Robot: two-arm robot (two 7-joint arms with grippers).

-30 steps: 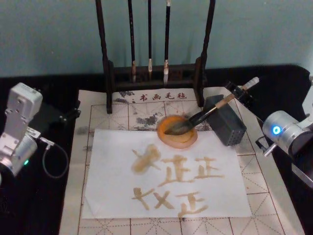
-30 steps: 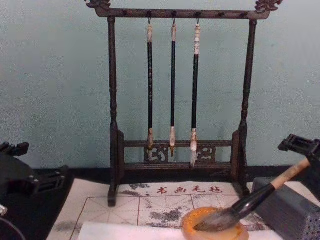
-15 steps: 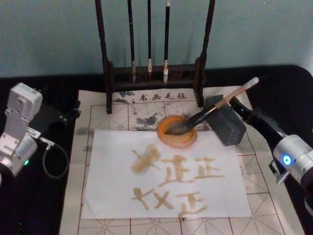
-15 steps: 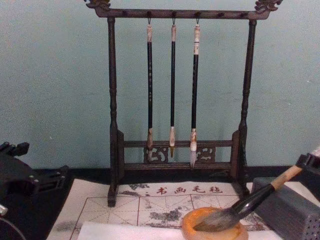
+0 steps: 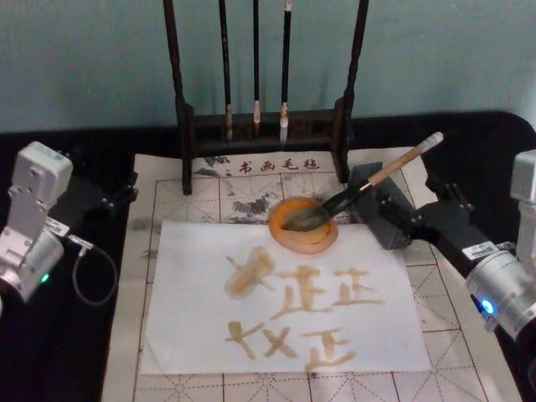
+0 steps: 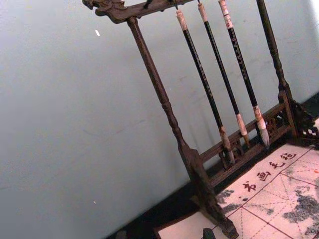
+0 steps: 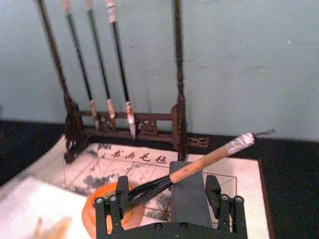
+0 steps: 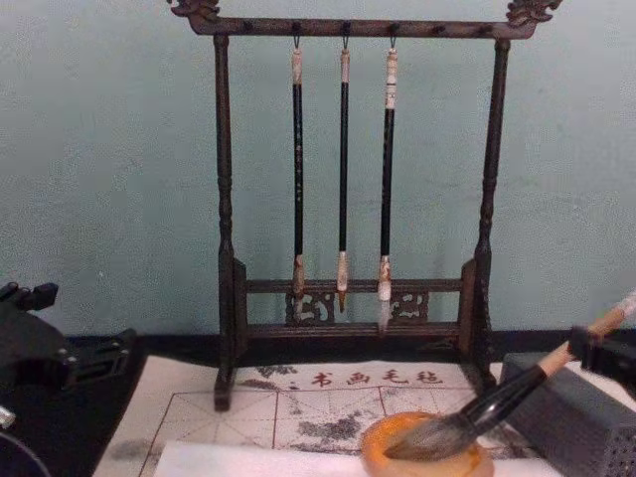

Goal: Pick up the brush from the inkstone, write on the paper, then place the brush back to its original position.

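Left gripper (image 5: 117, 197) parked at the mat's left edge, well clear of the paper; its fingers are open.

Paper (image 5: 193, 327): white sheet lying flat on the gridded mat (image 5: 167, 188), carrying tan-brown brush strokes; mat border is free on all sides of it.

Brush rack (image 8: 227, 199) stands at the mat's far edge with three thin brushes (image 8: 343, 169) hanging.

Inkstone (image 5: 303, 225) on the paper's far edge, right of centre. Brush (image 5: 368, 183) rests with its bristles in the dish, handle slanting up and right over the grey block (image 7: 188, 196).

Right gripper (image 7: 170, 199): fingers spread wide, one each side of the block and brush handle, not touching the handle. Its lower part is cut off in the wrist view.
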